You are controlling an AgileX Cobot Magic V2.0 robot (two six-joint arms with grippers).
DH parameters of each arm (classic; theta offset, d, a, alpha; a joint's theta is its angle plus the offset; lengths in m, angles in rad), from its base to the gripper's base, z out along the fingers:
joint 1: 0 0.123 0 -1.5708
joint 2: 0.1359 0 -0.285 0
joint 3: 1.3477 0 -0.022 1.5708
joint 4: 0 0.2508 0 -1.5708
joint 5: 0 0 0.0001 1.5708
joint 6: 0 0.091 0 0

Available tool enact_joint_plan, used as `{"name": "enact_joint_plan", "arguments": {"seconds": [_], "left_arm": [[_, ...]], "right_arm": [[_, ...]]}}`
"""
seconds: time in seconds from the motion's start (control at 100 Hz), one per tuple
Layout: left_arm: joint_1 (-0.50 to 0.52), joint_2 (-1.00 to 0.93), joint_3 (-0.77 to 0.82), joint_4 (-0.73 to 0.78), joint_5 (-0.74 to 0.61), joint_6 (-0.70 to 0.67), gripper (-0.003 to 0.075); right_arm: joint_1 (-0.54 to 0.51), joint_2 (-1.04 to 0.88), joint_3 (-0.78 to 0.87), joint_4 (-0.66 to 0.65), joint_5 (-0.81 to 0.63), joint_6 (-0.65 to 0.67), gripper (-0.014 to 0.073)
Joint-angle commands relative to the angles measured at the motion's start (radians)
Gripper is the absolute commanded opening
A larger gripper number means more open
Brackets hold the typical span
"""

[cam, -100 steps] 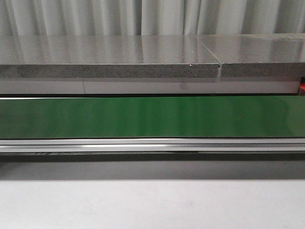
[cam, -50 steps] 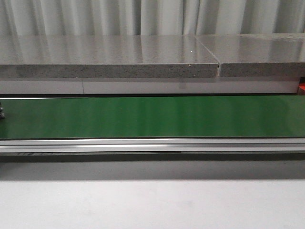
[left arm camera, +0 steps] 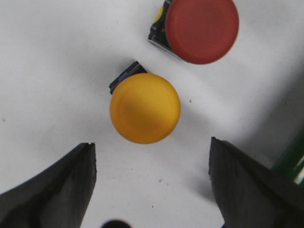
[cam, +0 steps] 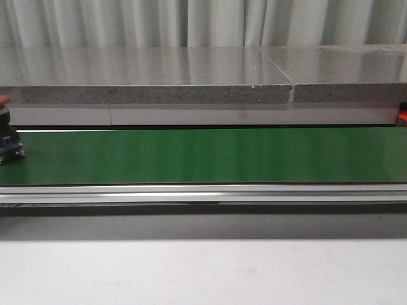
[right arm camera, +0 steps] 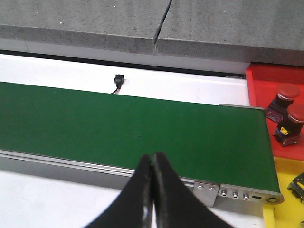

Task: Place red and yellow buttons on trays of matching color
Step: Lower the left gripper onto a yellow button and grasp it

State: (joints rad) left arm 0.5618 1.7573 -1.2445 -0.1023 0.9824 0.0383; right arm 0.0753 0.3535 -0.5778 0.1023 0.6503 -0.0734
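left wrist view looks straight down on a white surface with a yellow button (left arm camera: pixel 145 108) lying between and a little ahead of the left gripper (left arm camera: pixel 152 178), whose two dark fingers (left arm camera: pixel 61 183) are spread wide apart with nothing between them. a red button (left arm camera: pixel 201 29) sits just beyond the yellow button, close beside it but apart. only a sliver of the yellow button's dark base shows past its cap, so it seems to stand upright with its axis pointing up at the camera; the round cap gives no preferred closing direction. the yellow button is centred slightly toward one finger, so a small sideways correction before lowering looks sensible, and the red button is near enough that the far fingertip could nudge it.

on the green conveyor belt (cam: pixel 203 155) in the front view, a button with a red cap (cam: pixel 6 136) is half visible at the belt's left end, the rest cut off by the frame edge.

the right gripper (right arm camera: pixel 153 164) has its fingers pressed together, empty, hovering at the near edge of the belt. past the belt's right end lies a red tray (right arm camera: pixel 270 80) holding two red buttons (right arm camera: pixel 288 91), with a yellow tray (right arm camera: pixel 285 194) next to it, nearer the camera; a dark object at that tray's edge is too cropped to identify.

the left arm is clearly the nearer one to the yellow button, which is not on any tray yet.
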Motion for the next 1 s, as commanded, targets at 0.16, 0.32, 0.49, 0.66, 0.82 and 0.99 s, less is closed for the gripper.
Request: {"name": "enact_joint_plan", "arguments": {"seconds": [0.16, 0.32, 0.49, 0.66, 0.82, 0.99], "left_arm": [[0.002, 0.003, -0.028, -0.012, -0.103, -0.011, 0.0493], [0.002, 0.018, -0.028, -0.012, -0.111, -0.011, 0.0445], [0.002, 0.018, -0.028, -0.012, -0.118, -0.003, 0.0335], [0.002, 0.011, -0.028, -0.012, -0.119, 0.001, 0.0258], [0.002, -0.043, -0.028, -0.012, -0.111, 0.005, 0.0241], [-0.007, -0.134, -0.028, -0.012, -0.058, 0.012, 0.0241]], "right_arm": [[0.001, 0.008, -0.027, 0.003, -0.074, -0.005, -0.0066], [0.001, 0.008, -0.027, 0.003, -0.074, -0.005, -0.0066], [0.001, 0.008, -0.027, 0.003, -0.074, -0.005, -0.0066], [0.001, 0.008, -0.027, 0.003, -0.074, -0.005, -0.0066], [0.001, 0.008, -0.027, 0.003, -0.074, -0.005, -0.0066], [0.001, 0.008, -0.027, 0.003, -0.074, -0.005, -0.0066]]}}
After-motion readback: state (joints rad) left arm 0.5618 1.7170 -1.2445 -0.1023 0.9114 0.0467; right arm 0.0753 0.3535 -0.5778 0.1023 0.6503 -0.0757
